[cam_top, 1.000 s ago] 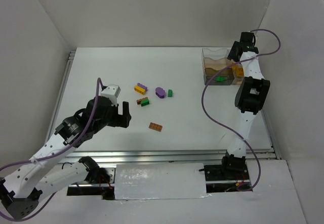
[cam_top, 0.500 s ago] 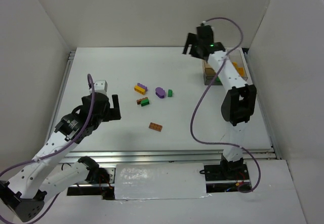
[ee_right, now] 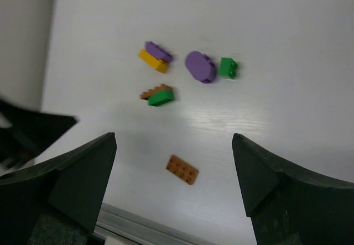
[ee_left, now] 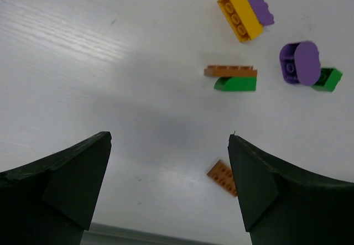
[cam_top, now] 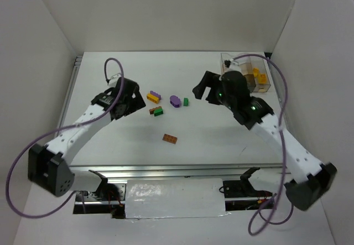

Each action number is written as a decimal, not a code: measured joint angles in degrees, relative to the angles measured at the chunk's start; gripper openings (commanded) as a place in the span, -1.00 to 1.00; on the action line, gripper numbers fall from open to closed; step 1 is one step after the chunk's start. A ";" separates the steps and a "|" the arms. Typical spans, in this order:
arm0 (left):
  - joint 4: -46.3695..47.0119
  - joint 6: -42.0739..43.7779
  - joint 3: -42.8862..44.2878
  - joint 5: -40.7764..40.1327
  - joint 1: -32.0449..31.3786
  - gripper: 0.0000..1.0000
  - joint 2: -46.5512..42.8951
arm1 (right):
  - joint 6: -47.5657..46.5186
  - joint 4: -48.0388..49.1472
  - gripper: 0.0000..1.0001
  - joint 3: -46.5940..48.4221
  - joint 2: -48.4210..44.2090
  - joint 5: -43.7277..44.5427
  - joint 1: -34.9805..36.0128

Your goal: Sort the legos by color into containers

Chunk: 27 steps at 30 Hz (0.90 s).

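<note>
Legos (cam_top: 156, 110) at centre of table (cam_top: 221, 142), well apart from edges.

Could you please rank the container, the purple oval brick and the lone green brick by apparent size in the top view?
1. container, clearly the largest
2. purple oval brick
3. lone green brick, somewhat smaller than the purple one

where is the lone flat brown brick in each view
Top external: the lone flat brown brick lies just left of centre, below the other loose bricks.
Left wrist: low, right of centre, close to the right-hand finger.
Right wrist: low in the middle, between the two fingers.
Shared landmark: the purple oval brick, above the brown one in every view.
</note>
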 measured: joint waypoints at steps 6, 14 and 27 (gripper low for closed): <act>-2.56 -10.45 20.48 -4.74 -2.32 0.97 26.49 | 3.13 1.33 0.91 -10.75 -21.42 -0.66 1.49; -11.78 -19.65 44.57 -9.55 -3.98 0.99 51.08 | 3.61 -1.38 0.93 -16.81 -26.97 -2.84 2.21; -14.01 -22.29 52.24 -11.87 -3.80 0.74 62.10 | 1.64 -2.36 0.93 -21.31 -32.11 -7.02 2.40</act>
